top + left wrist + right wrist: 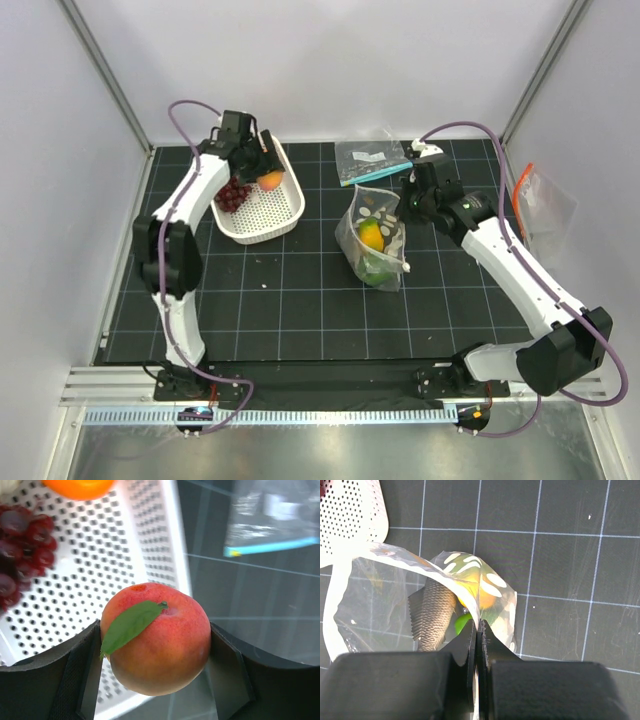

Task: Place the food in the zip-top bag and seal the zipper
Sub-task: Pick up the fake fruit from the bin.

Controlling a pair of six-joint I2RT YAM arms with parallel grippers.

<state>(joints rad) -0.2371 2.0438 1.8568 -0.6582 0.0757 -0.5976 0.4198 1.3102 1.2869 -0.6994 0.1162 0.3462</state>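
Toy peach (160,635): probably light, rigid, slick; left end effector (155,672) clasps its girth; right end effector (477,630) pinches floppy zip-top bag (487,587) rim.

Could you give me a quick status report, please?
Left gripper shut on peach, over white basket. Right gripper shut on zip-top bag edge, food inside. Grapes left in basket. Nothing blocking between.

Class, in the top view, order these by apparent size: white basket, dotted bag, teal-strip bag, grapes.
1. white basket.
2. dotted bag.
3. teal-strip bag.
4. grapes, clearly the smallest.
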